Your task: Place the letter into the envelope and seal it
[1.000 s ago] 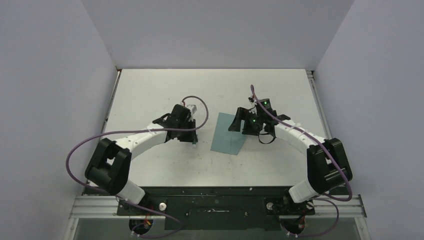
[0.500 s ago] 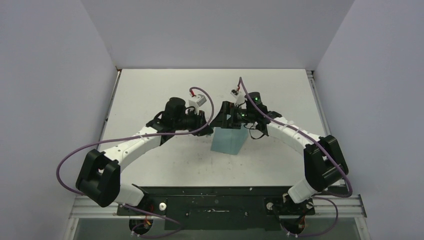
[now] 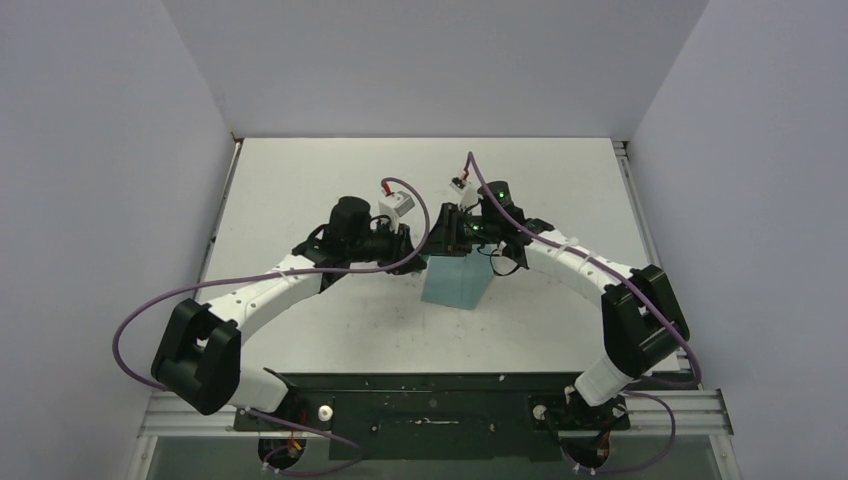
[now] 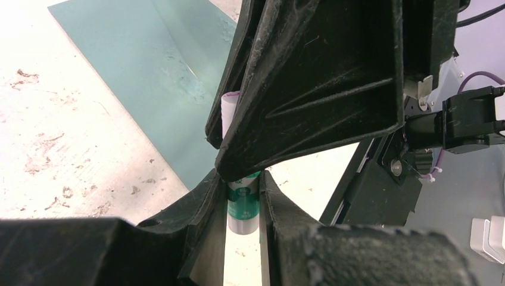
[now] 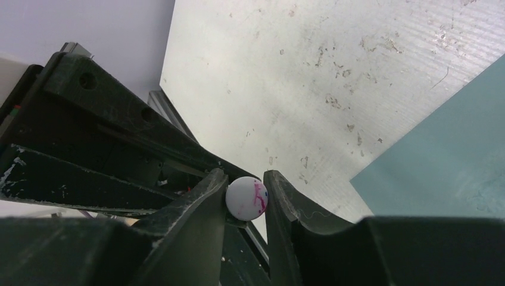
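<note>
Locate the envelope (image 3: 457, 283) first: it lies flat on the table (image 3: 300, 180), near the centre and between the two arms, with its teal face up. In the top view the two grippers meet over its far edge and cover that part. In the left wrist view a diagonal crease runs across the teal sheet, but you cannot tell from any view whether the flap is open or folded down. Next, check the stick (image 4: 243, 205), a small white-and-green cylinder near the envelope's far-left corner. It does not touch the table. The left gripper (image 3: 412, 240) is clamped on the green-and-white end, with one finger pressed against each side, as the left wrist view shows. The right gripper (image 5: 245, 179) comes in from the opposite side. Its two fingers are closed against the other end of the stick, a round white face marked with magenta streaks, and in the right wrist view that face touches both fingers. The two grippers stand nose to nose with the stick spanning between them.
</note>
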Action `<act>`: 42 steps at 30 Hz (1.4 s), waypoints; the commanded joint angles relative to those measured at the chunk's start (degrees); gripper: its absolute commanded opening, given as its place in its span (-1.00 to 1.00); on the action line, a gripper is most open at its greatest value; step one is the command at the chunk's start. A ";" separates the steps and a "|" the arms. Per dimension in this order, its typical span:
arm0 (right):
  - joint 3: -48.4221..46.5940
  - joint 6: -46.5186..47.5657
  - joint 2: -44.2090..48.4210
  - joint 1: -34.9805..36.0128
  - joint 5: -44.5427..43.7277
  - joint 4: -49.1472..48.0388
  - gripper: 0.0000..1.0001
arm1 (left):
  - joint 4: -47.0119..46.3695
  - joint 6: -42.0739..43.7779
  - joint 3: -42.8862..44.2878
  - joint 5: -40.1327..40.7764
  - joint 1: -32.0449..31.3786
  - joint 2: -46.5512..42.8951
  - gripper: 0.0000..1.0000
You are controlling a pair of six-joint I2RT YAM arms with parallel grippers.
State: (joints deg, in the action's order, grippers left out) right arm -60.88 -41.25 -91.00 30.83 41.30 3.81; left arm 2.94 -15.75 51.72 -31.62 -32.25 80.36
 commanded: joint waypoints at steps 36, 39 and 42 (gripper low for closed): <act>-4.33 -1.75 2.28 -4.12 0.79 1.62 -0.25 | 1.90 3.42 1.58 -2.26 0.52 -0.73 -1.00; -4.18 -2.19 2.60 -4.24 0.95 0.92 -0.23 | 2.44 3.77 1.71 -2.62 0.52 -0.56 -1.00; -3.88 -2.62 3.12 -4.42 1.15 0.14 -0.11 | 2.85 4.10 1.53 -2.79 0.52 -0.48 -1.00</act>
State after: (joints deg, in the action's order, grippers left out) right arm -63.44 -44.36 -91.05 28.16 44.36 6.09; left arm 5.06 -13.17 51.77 -32.01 -32.14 80.49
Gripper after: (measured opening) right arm 0.409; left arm 0.211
